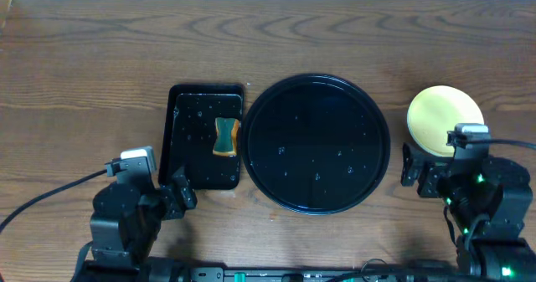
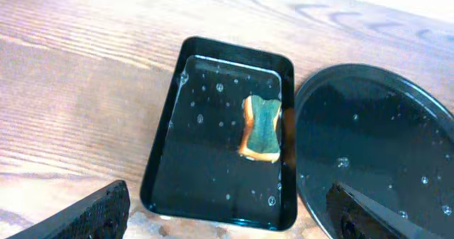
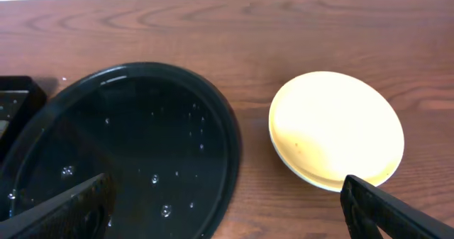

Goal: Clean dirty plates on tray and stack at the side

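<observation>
**Q:** Start with what's closest to you.

**A:** My left gripper (image 1: 177, 197) hangs over the near edge of the table (image 1: 84, 81), jaws spread wide with nothing between them. My right gripper (image 1: 416, 175) is the same on the other side, fully apart and holding nothing. The table is dark brown wood, with the grain running left to right.

**Q:** And just beyond your fingers?

**A:** Ahead of my left gripper lies one rectangular tray (image 1: 188, 148). It is black and wet, and its long axis runs straight away from me. One sponge (image 1: 225, 137) lies in it against the right wall, lengthwise along the same axis. Just beside it, in the middle of the table, is the one round tray (image 1: 318, 144), glossy black, lying flat and beaded with droplets. Being round, it has no long axis.

**Q:** Where are the plates?

**A:** The plates (image 3: 333, 125) are on the bare wood to the right of the round tray, near it but apart, just beyond my right gripper. They sit stacked flat and face up. A pale yellow one is on top, and a paler rim shows under its near edge. Those two are all I can make out, and I cannot tell whether there are more beneath.

**Q:** And farther back?

**A:** More bare wood, then a pale strip past the table's far edge. I can't tell what that strip is.
</observation>
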Robot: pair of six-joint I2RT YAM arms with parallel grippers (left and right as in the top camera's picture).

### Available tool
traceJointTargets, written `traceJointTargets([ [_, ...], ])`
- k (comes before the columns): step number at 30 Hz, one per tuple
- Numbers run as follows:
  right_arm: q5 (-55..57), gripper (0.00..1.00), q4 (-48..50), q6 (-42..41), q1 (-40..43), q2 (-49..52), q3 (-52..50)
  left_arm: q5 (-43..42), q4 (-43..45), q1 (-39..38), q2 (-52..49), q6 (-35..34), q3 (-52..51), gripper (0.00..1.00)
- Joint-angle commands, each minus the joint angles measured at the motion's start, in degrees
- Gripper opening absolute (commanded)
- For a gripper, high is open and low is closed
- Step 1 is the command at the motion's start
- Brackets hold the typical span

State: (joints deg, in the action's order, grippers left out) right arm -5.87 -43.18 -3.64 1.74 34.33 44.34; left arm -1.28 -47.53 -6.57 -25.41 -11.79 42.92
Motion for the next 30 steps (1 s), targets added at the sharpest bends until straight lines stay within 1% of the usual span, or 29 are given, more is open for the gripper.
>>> traceJointTargets([
  [1, 0.5, 0.99, -0.6, -0.6, -0.6, -0.7, -0.7, 0.5, 0.0, 0.0, 0.4, 0.1, -0.5, 0.89],
  [21, 0.9, 0.99, -15.6, -0.3, -0.7, -0.8, -0.8, 0.5, 0.0, 0.0, 0.4, 0.1, -0.5, 0.89],
  [23, 2.8, 0.99, -15.3, 0.5, -1.1, -2.0, -1.3, 0.5, 0.0, 0.0, 0.4, 0.1, -0.5, 0.89],
  [26, 2.8, 0.99, -13.6, 0.5, -2.5, -5.7, -2.9, 0.5, 0.0, 0.0, 0.4, 0.1, -0.5, 0.89],
  [30, 2.5, 0.99, -4.9, 1.3, -3.9, -13.2, -8.6, 0.5, 0.0, 0.0, 0.4, 0.1, -0.5, 0.89],
])
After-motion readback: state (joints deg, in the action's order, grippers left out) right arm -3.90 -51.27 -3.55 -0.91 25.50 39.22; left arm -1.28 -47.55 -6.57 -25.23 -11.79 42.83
